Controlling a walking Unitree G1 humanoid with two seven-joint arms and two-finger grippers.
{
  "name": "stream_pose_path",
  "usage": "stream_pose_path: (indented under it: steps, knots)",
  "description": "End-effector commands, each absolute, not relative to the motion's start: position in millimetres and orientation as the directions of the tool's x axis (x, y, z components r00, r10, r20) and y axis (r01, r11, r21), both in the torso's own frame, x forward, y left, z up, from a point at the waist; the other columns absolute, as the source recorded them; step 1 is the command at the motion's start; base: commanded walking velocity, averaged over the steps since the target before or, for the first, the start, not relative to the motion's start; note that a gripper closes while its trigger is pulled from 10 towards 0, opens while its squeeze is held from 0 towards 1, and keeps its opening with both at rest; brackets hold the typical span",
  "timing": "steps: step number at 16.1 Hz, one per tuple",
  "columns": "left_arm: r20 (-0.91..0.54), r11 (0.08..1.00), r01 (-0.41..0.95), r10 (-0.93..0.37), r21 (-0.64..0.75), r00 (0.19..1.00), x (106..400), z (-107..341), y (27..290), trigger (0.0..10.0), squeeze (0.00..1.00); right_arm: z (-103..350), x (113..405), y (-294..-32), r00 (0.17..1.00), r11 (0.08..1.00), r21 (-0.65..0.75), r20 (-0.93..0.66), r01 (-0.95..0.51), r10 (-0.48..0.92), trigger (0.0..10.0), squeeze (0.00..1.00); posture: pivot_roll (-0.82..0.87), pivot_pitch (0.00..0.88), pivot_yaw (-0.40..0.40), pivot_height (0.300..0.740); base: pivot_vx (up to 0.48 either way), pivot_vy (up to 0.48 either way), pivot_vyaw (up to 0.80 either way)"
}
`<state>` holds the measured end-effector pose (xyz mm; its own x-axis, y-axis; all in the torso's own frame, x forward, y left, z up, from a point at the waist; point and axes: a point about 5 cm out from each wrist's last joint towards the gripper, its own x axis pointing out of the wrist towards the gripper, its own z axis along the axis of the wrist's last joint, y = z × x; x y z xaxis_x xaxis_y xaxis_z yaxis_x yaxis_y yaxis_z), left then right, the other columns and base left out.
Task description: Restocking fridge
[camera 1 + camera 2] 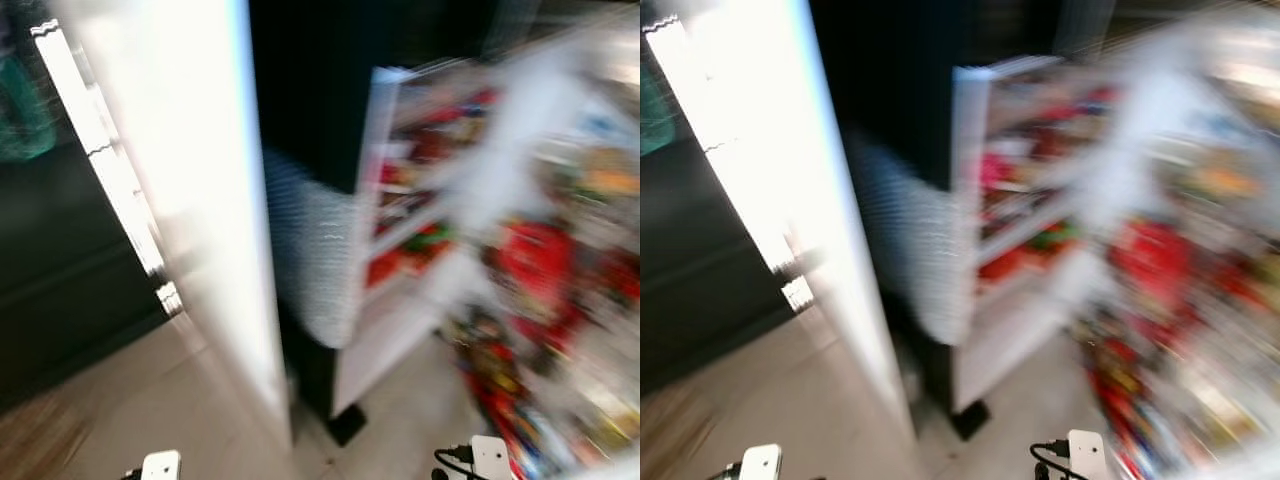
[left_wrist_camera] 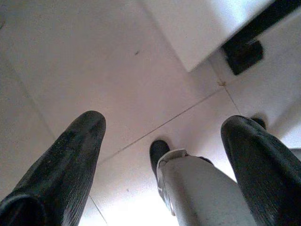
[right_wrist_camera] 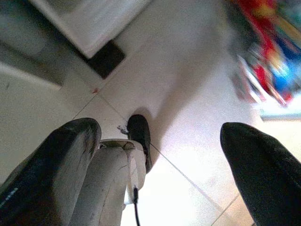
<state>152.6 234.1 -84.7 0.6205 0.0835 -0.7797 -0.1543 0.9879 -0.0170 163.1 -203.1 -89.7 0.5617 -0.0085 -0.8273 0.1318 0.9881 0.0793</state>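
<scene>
Fridge [image 1: 400,230] ahead-right, door open (view blurred). Right gripper [image 3: 155,169] nearer; left gripper [image 2: 164,165] too hangs low, both wide, empty.

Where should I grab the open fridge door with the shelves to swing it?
Judging through the blur: take the fridge door by its free vertical edge nearest the robot, coming from the front. It stands wide open, shelves facing right. Both the left gripper and the right gripper hang open.
</scene>
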Motion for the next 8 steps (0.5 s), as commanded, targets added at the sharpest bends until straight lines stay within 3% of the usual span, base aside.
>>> stream_pose_path:
  steps: [1, 2, 8]
  knots:
    - [-0.779, 0.990, -0.138, 0.077, -0.012, 0.622, 156.2, -83.8, 232.9, 10.0, 0.00, -91.7, 158.1, -204.9, 0.548, 0.987, 0.075, -0.837, 0.143, -0.015, 10.0, 0.00, -0.06, 0.000, 0.003, 0.740, 0.000, 0.000, -0.74]
    - [-0.780, 0.989, -0.146, 0.077, -0.018, 0.621, 156.0, -84.0, 232.8, 10.0, 0.00, -91.3, 158.7, -205.1, 0.553, 0.987, 0.070, -0.833, 0.143, -0.020, 10.0, 0.00, -0.07, 0.000, 0.004, 0.740, 0.000, 0.000, 0.00]
    - [-0.780, 0.989, -0.147, 0.080, -0.016, 0.621, 156.4, -83.9, 232.8, 10.0, 0.00, -91.2, 158.8, -205.2, 0.553, 0.986, 0.072, -0.833, 0.148, -0.022, 10.0, 0.00, -0.07, 0.000, 0.003, 0.740, 0.000, 0.379, 0.00]
